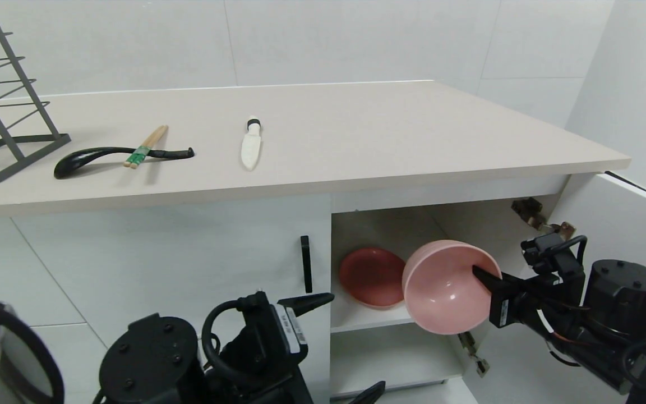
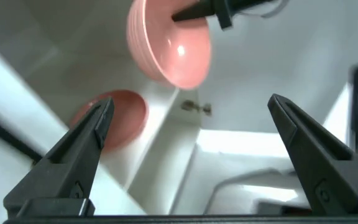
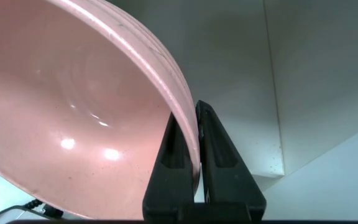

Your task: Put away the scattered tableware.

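Red plate point(image 1: 370, 276) is shelved, right gripper point(image 1: 483, 275) clamps the pink bowl point(image 1: 443, 292) at the cabinet point(image 1: 351, 321) mouth, left gripper point(image 2: 189, 102) gapes empty; ladle point(image 1: 93, 157), chopsticks point(image 1: 146, 146) and knife point(image 1: 250, 145) wait on the bench point(image 1: 384, 129).

**Pink, black and white things in the kitchen**

The bowl point(image 1: 441, 292) is light pink, with thin lines running round under its rim. The plate point(image 1: 372, 276) is a darker, reddish pink. The ladle point(image 1: 76, 160) is shiny black. The chopsticks point(image 1: 144, 147) are pale wood with a green band. The knife point(image 1: 251, 147) is creamy white with a black ring. The countertop point(image 1: 356, 123) is beige. The cabinet point(image 1: 160, 252) is white and its door handle point(image 1: 305, 264) is black. The rack point(image 1: 3, 112) is dark grey. The left gripper point(image 2: 188, 102) and right gripper point(image 1: 477, 272) are black.
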